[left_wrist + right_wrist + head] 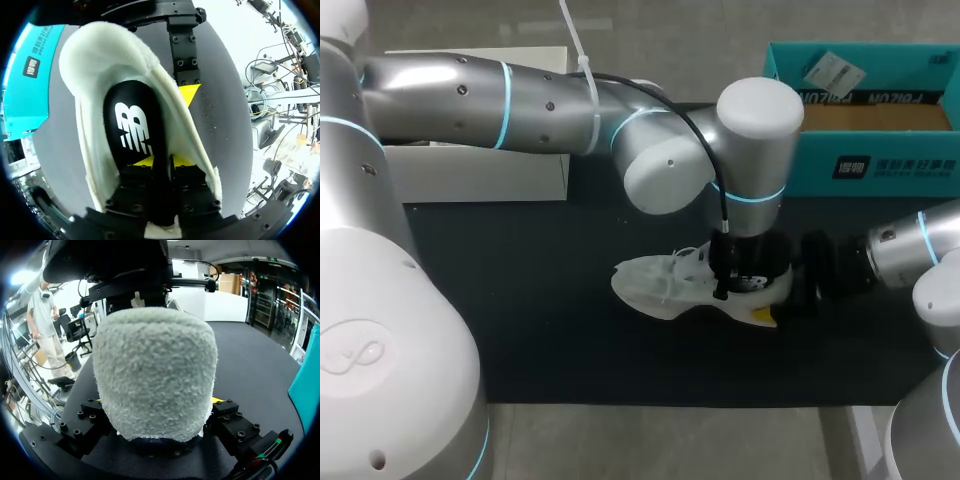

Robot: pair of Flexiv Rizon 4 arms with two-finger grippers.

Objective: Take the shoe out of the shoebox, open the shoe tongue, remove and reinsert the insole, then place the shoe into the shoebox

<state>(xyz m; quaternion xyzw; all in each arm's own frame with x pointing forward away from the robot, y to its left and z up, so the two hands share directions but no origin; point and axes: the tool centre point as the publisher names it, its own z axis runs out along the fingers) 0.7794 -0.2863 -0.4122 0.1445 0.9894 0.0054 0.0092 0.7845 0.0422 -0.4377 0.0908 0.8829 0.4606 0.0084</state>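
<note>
A: What takes up the most room?

B: The dark table (550, 330). A wide stretch of its surface shows beyond the toe of the shoe (665, 285), and a narrower strip runs between the shoe and the near edge. The left arm (520, 95) crosses high over the table and bends down onto the shoe. The right arm (910, 245) comes in low behind the heel.

A: And the boxes?

B: The teal shoebox (880, 165) stands open at the far edge, well apart from the shoe and back past its heel. A white box (470, 180) sits at the same far edge, well beyond the toe.

A: Where is the shoe itself?

B: Out on the table, about the middle, with its toe pointing away from the right arm.

A: How do the tools stand?

B: The right tool (775, 290) is clenched on the fuzzy heel, with a finger on either side. One yellow tip shows against the outer wall. The left tool (162, 162) reaches down into the shoe's opening, its yellow tips pinching the black insole (132, 130), which lies between the pale padded walls.
</note>
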